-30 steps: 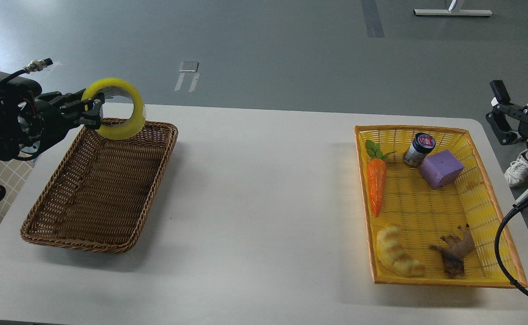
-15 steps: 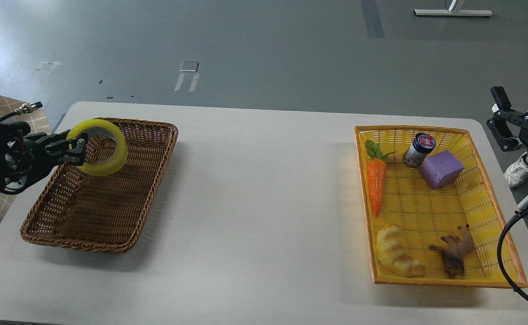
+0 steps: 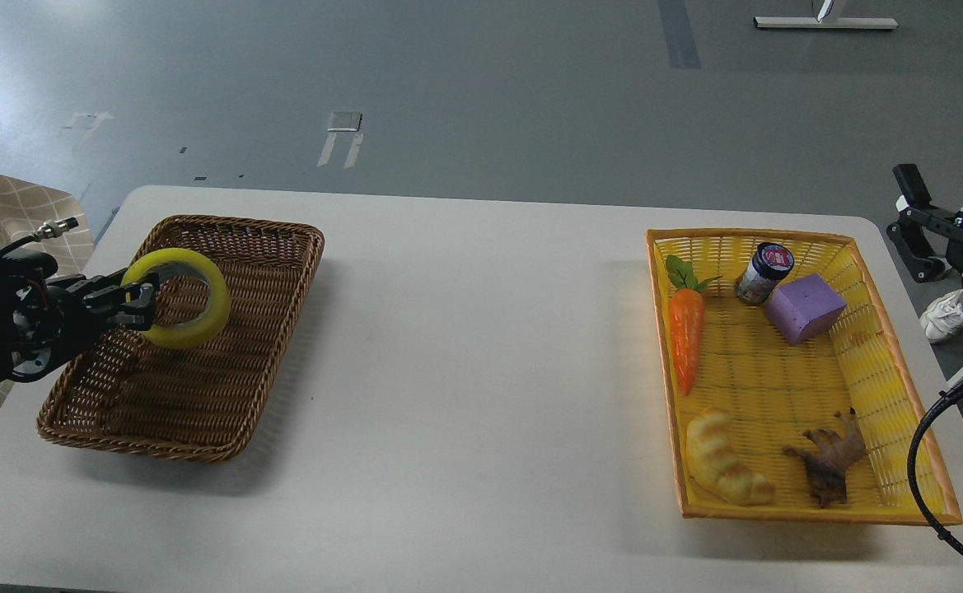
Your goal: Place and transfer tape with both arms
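Observation:
The tape [image 3: 205, 325], a yellow ring with a grey-white core, hangs over the brown wicker basket [image 3: 259, 362] at the table's left. My left gripper [image 3: 139, 305] comes in from the left edge and is shut on the tape's left rim, holding it low inside the basket; I cannot tell whether the tape touches the basket floor. My right gripper [image 3: 913, 222] is off the table's right edge, beyond the yellow basket [image 3: 901, 379], its fingers apart and empty.
The yellow basket holds a toy carrot [image 3: 686, 338], a small dark jar [image 3: 764, 273], a purple block [image 3: 805, 308], a croissant toy [image 3: 726, 458] and a brown animal figure [image 3: 829, 461]. A black cable [image 3: 926, 461] loops at the right edge. The white table [image 3: 481, 371] lies between the baskets.
My left gripper has lowered the tape from above the brown basket's far rim down into the basket and back toward me. The right gripper shifted slightly.

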Robot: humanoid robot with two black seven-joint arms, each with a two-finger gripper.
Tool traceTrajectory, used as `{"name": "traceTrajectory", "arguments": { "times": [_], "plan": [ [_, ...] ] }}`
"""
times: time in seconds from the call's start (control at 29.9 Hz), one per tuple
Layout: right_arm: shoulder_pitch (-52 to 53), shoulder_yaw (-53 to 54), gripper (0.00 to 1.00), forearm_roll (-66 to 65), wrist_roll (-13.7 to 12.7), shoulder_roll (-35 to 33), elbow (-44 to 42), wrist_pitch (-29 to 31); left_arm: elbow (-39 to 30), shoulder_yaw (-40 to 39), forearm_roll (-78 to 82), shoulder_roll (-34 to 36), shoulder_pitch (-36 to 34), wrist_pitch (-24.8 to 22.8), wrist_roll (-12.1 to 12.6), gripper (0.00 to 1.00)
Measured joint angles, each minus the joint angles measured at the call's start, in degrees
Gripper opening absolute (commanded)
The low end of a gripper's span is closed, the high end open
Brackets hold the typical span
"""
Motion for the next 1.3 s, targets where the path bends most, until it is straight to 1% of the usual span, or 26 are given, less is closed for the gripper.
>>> {"name": "traceTrajectory", "arguments": {
  "times": [0.1,0.13,0.17,0.2,0.23,0.27,0.33,0.4,0.6,0.8,0.94,1.14,1.3],
  "plan": [
    [0.0,0.0,1.00,0.0,0.0,0.0,0.1,0.0,1.5,0.0,0.1,-1.0,0.7,0.0,-0.7,0.41],
    [-0.1,0.0,1.00,0.0,0.0,0.0,0.2,0.0,2.0,0.0,0.1,-1.3,0.8,0.1,-0.8,0.42],
    [-0.2,0.0,1.00,0.0,0.0,0.0,0.3,0.0,2.5,0.0,0.1,-1.7,0.9,0.1,-0.9,0.53],
    [-0.3,0.0,1.00,0.0,0.0,0.0,0.3,0.0,3.1,0.0,0.1,-2.0,0.9,0.1,-1.2,0.73],
    [-0.4,-0.1,1.00,0.0,0.0,0.0,0.3,0.0,3.7,0.0,0.1,-2.2,0.9,0.1,-1.5,0.73],
    [-0.4,-0.1,1.00,0.0,0.0,0.0,0.3,0.0,4.5,0.0,0.1,-2.5,0.9,0.2,-2.1,0.84],
    [-0.4,-0.1,1.00,0.0,0.0,0.0,0.4,0.0,5.7,0.0,0.2,-2.7,0.9,0.5,-3.0,0.89],
    [-0.4,-0.1,1.00,-0.1,0.0,0.0,0.4,0.0,7.3,0.0,0.3,-2.8,1.0,1.2,-3.9,0.96],
    [-0.5,-0.3,1.00,-0.2,0.0,0.2,0.4,0.0,8.7,0.0,-0.2,-2.9,1.0,2.0,-8.1,0.97],
    [-0.5,-0.7,1.00,-0.9,0.0,0.6,0.3,0.0,8.4,-0.9,-4.9,-2.5,0.5,3.3,-10.5,0.97],
    [-0.4,-0.8,1.00,-0.9,0.0,0.6,0.3,0.0,7.9,-1.9,-19.9,-2.1,-1.7,3.3,-12.4,0.98],
    [0.0,-0.8,1.00,-0.9,0.0,0.6,0.3,0.0,7.2,-2.4,-44.0,-3.0,-10.0,2.5,-14.8,0.98],
    [0.8,-0.8,1.00,-0.9,0.0,0.4,0.3,0.0,4.7,-3.8,-55.3,-6.8,-14.2,0.6,-15.8,0.98]
  ]
}}
